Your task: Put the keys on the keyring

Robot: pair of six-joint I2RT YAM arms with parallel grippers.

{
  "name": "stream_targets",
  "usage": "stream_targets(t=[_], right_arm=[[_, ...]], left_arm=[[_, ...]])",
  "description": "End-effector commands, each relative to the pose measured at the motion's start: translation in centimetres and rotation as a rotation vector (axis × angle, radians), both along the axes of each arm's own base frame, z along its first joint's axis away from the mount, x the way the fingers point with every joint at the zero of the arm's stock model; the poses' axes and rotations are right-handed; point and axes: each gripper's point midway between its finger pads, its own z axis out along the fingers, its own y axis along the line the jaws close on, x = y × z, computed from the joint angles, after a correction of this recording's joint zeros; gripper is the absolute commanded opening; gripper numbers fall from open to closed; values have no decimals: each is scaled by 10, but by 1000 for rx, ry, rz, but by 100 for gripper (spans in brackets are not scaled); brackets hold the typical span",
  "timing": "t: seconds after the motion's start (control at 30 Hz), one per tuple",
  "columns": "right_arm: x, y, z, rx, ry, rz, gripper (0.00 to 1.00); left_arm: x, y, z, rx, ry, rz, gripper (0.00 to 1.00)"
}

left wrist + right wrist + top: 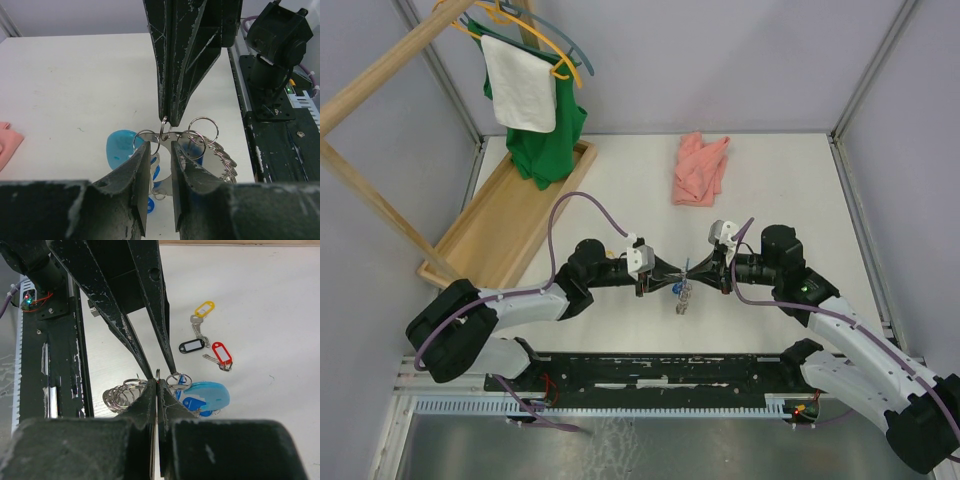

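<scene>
At the far left of the table lies a wooden tray. A green shirt and a white towel hang over it from a rack, none of it part of the job.

Toward the middle, the left gripper reaches in from the left. Its fingers are narrowly parted, with a clear gap between them. They sit either side of a small ring at the top of the keyring. Whether their pads touch that ring cannot be told.

The keyring hangs in the air between the two arms, its stack of silvery rings fanned out and its light-blue tag dangling below. A smaller dark-blue tag sits against the light-blue one. Whether its key is already threaded on is not clear.

The right gripper meets the left one tip to tip. Its fingers are pressed together on that same small ring, so it carries the keyring.

Just beyond, the keys lie loose on the table: one with a yellow tag, one with a black tag and one with a red tag, all close together and apart from the keyring. Far back lies a pink cloth.

The task looks to be at an early stage. The ring is up and held for opening, but at least three keys are not on it yet. Each has to be picked up and threaded.
</scene>
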Motion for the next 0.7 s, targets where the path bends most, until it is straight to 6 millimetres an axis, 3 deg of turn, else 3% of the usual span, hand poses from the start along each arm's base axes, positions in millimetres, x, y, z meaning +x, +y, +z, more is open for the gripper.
stream_targets(t=[0.0,0.27,0.4,0.53,0.67], right_arm=[[-2,6,22,63,-67,39,1],[-3,8,22,66,-63,50,1],[-4,8,23,69,-65,54,1],[-3,7,21,61,-57,48,1],[0,4,19,25,-49,26,9]], left_arm=[[-2,-6,24,-51,-30,-42,29],[-3,-11,26,-64,-18,-67,28],[-3,-13,24,-63,-4,-79,21],[-3,-12,26,-66,-5,-72,3],[2,-7,20,8,-1,-36,3]])
